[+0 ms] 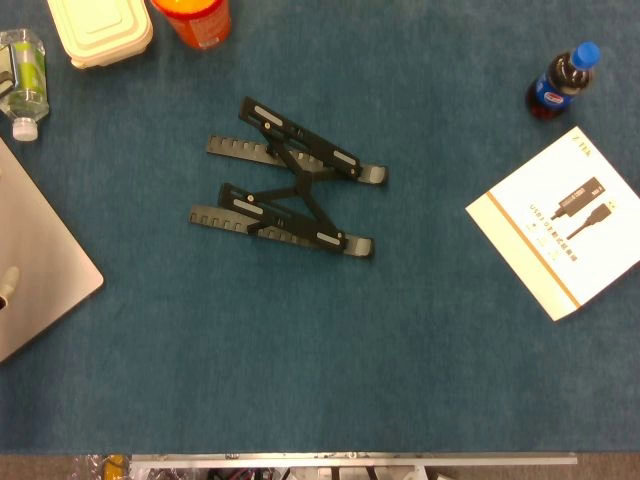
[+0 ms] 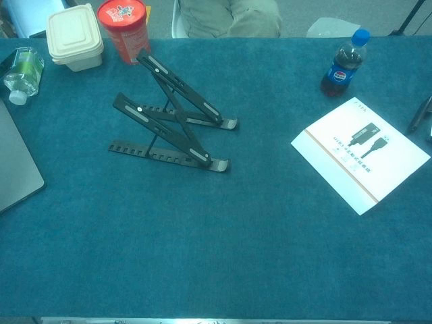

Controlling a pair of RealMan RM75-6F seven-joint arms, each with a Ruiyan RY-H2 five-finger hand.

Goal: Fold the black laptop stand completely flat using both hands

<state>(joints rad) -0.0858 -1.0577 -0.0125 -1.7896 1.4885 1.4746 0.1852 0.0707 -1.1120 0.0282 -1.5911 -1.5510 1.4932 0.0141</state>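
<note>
The black laptop stand (image 1: 285,182) (image 2: 172,118) sits unfolded on the blue table, left of centre. Its two notched base rails lie flat. Its two support arms rise toward the back left, and its lips point right. Nothing touches it. Of my right hand (image 2: 420,115) only dark fingers show, at the right edge of the chest view, far from the stand. A pale tip at the left edge of the head view looks like part of my left hand (image 1: 8,285), over the laptop. Neither hand shows enough to tell how it is held.
A closed grey laptop (image 1: 35,260) lies at the left edge. A water bottle (image 1: 22,85), a lidded food box (image 1: 100,30) and a red tub (image 2: 123,27) stand at the back left. A cola bottle (image 2: 343,64) and a white booklet (image 2: 361,154) are on the right.
</note>
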